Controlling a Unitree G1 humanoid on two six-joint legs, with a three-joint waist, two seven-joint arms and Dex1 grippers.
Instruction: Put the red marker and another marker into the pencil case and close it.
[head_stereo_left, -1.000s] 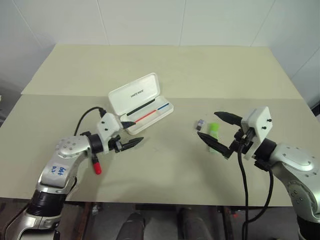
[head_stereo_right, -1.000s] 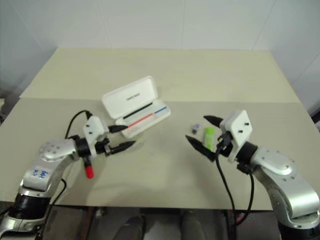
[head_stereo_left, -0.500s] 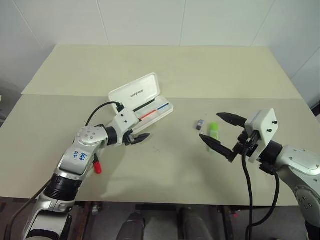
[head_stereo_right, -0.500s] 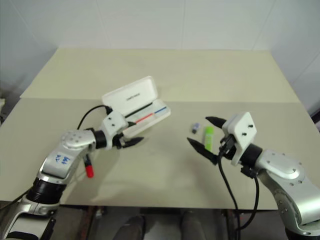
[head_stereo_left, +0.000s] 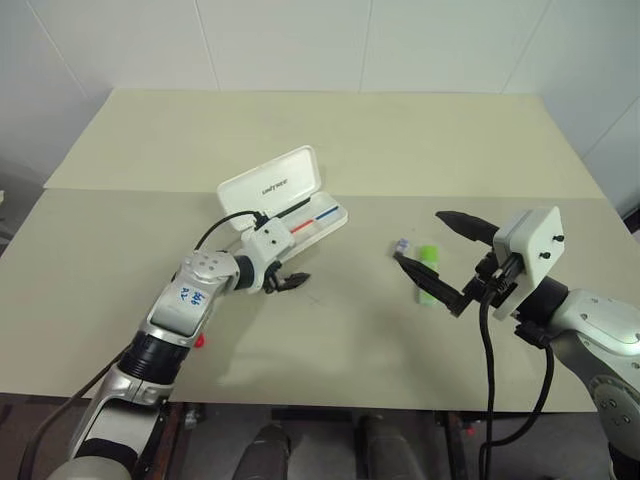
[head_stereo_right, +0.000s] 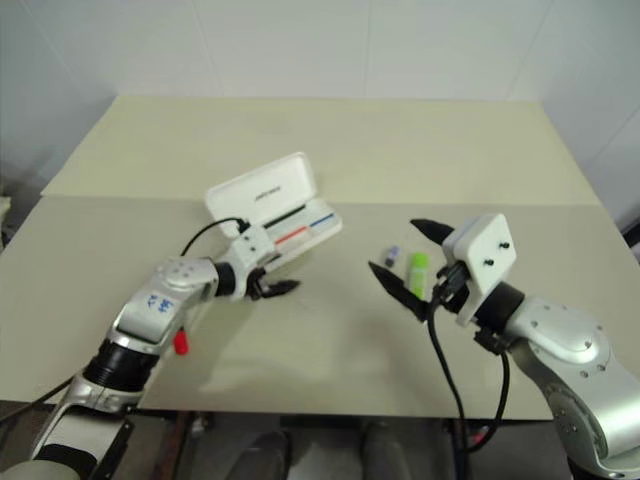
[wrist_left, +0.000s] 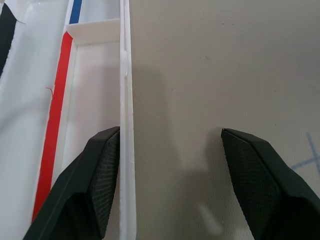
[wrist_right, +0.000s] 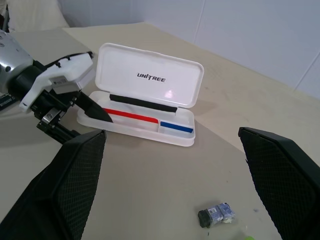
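A beige worktop (head_stereo_left: 400, 140) stands against a white tiled wall. One pencil case (head_stereo_left: 285, 205) lies open, lid up, holding red, blue and black stripes. The left gripper (head_stereo_left: 290, 281) is parted, empty, straddling the case's front wall. The right gripper (head_stereo_left: 435, 250) gapes wide, empty, above one green marker (head_stereo_right: 418, 272). One red marker (head_stereo_right: 181, 342) peeks from beneath the left arm.
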